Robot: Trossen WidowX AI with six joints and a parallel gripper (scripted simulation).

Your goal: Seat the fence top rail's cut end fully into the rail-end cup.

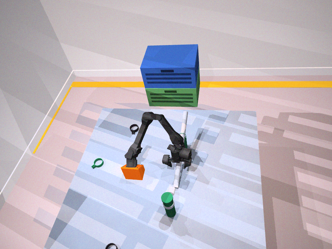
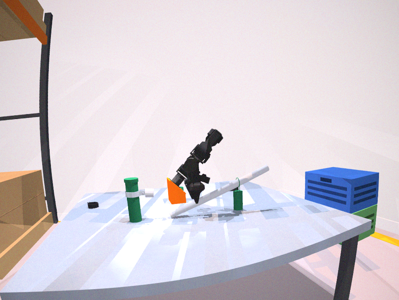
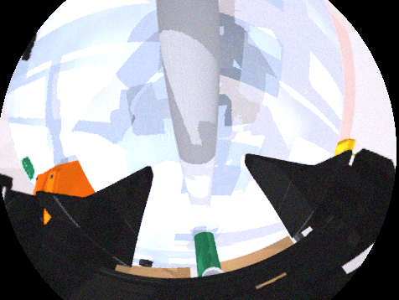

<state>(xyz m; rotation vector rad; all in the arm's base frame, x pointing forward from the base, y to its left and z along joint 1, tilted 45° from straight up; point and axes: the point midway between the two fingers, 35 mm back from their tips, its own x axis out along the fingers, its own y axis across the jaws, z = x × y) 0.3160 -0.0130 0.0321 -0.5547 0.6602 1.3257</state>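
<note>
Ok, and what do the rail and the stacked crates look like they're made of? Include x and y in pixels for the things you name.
The rail (image 1: 183,124) (image 2: 219,190) (image 3: 190,75): probably painted metal or plastic, smooth and uniformly pale, with no grain showing.

The blue crate (image 1: 171,56) (image 2: 327,190) and green crate (image 1: 171,103) (image 2: 370,222): likely matte moulded plastic, judging by flat solid color and dark slot-like bands; painted metal remains possible.

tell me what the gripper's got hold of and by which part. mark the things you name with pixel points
Nothing is held: the gripper (image 1: 177,163) (image 2: 197,202) (image 3: 199,164) is open, its fingers apart above the fence top rail (image 1: 177,175) (image 2: 214,194) (image 3: 190,75).

Crates (image 1: 169,77) (image 2: 335,191): standing stacked, blue over green.
Rings (image 1: 98,162) (image 2: 93,206): lying apart on the table (image 1: 227,187) (image 2: 206,255).
Cartons (image 2: 21,190): sitting by a rack (image 2: 45,106).
</note>
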